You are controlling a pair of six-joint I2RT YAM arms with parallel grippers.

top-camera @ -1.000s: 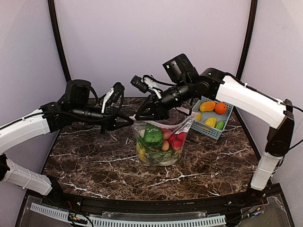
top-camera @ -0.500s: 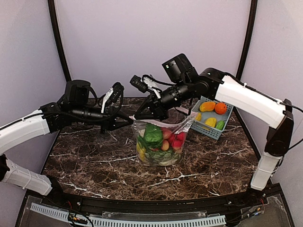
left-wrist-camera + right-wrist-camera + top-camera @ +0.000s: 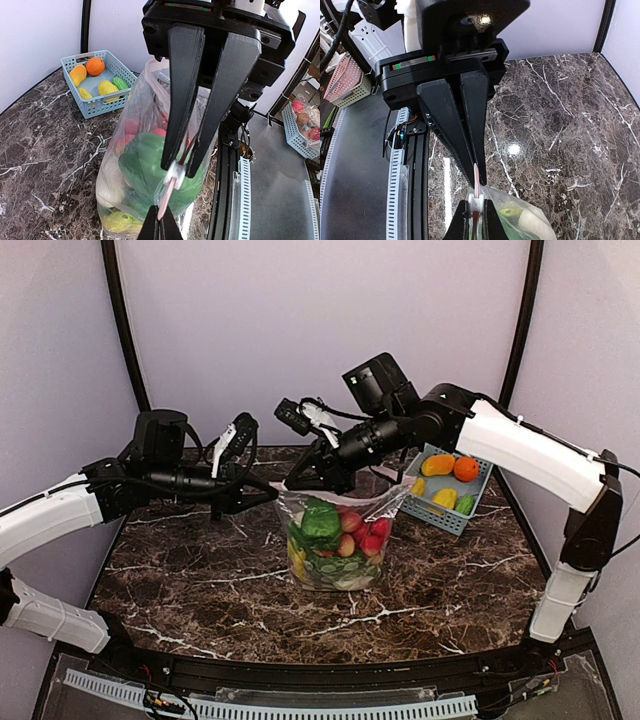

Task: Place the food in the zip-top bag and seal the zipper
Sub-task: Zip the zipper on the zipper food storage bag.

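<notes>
The zip-top bag (image 3: 338, 552) stands upright mid-table, filled with the food: a green vegetable (image 3: 321, 522), red fruits (image 3: 373, 537) and a yellow piece low down (image 3: 116, 220). My left gripper (image 3: 272, 495) is shut on the end of the pink zipper (image 3: 167, 199) at the bag's left top corner. Right beside it, my right gripper (image 3: 292, 483) is shut on the white slider (image 3: 176, 175) riding on that strip. In the right wrist view the slider (image 3: 476, 204) sits between my own fingertips, with the left gripper (image 3: 475, 170) pinching the strip just beyond.
A blue-grey slatted basket (image 3: 477, 488) with orange, yellow and green toy pieces stands at the back right of the marble table (image 3: 200, 580). Off the table, a pink basket (image 3: 347, 80) shows at one side. The black frame rail (image 3: 300, 675) runs along the near edge.
My right gripper's fingers have closed onto the white slider. The bag's top edge has pulled slightly tauter and higher. The left arm has barely moved.
</notes>
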